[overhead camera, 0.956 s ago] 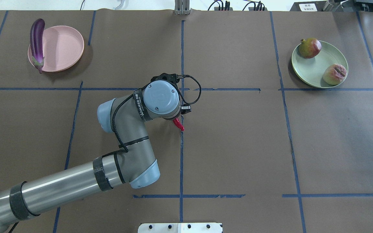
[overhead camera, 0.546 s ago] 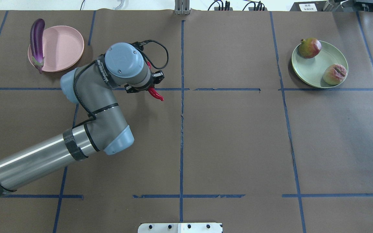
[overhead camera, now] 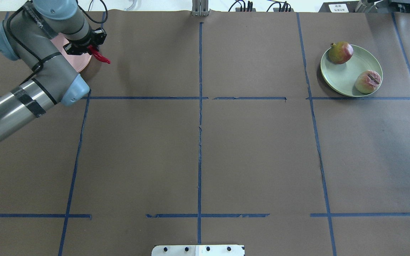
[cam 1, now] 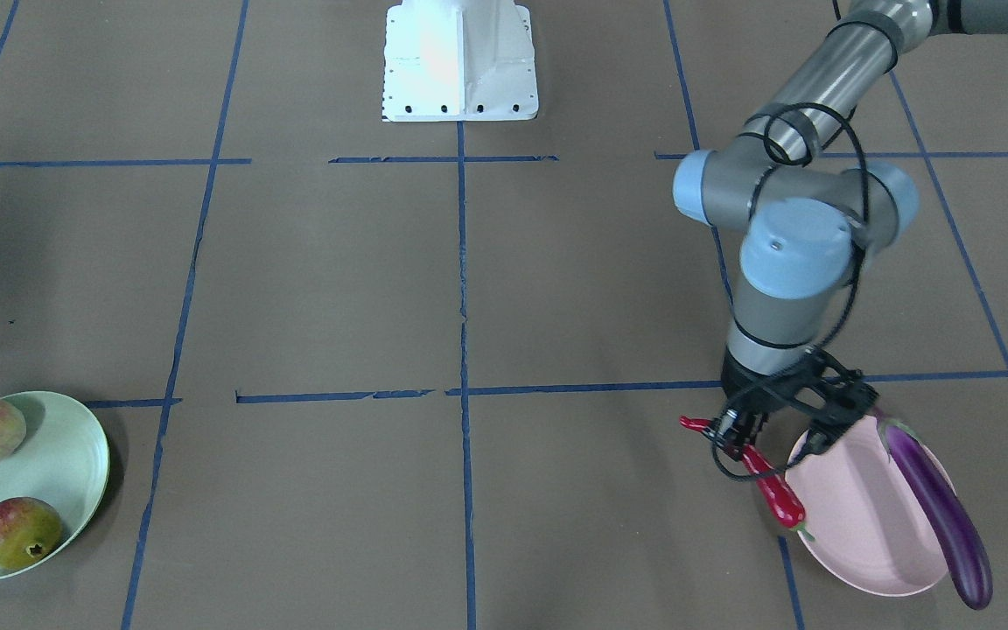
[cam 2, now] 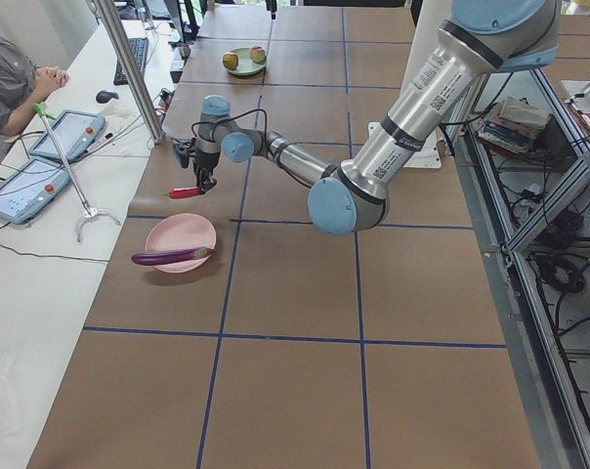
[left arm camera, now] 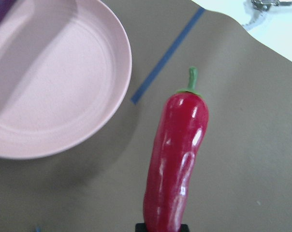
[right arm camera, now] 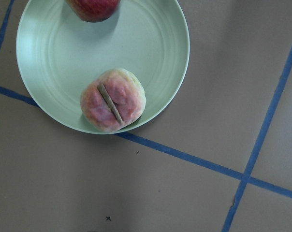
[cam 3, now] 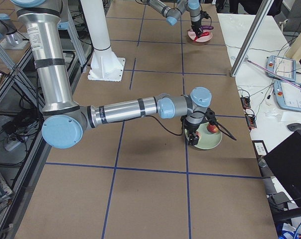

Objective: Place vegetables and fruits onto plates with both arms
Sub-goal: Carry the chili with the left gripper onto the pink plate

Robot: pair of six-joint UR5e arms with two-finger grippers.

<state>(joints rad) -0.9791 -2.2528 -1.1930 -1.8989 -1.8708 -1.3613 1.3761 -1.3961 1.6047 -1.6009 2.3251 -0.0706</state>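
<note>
I had the left tool [cam 1: 738, 435] clamped on the chili [cam 1: 773, 492], which hung lengthwise just outside the pink plate [cam 1: 854, 516].

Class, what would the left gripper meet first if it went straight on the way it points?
The left gripper points down; its held chili would likely touch the brown table paper first, just beside the pink plate, not on it.

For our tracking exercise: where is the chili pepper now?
Overhead view, far left: the chili pepper is held in the left gripper, just beside the pink plate.
</note>
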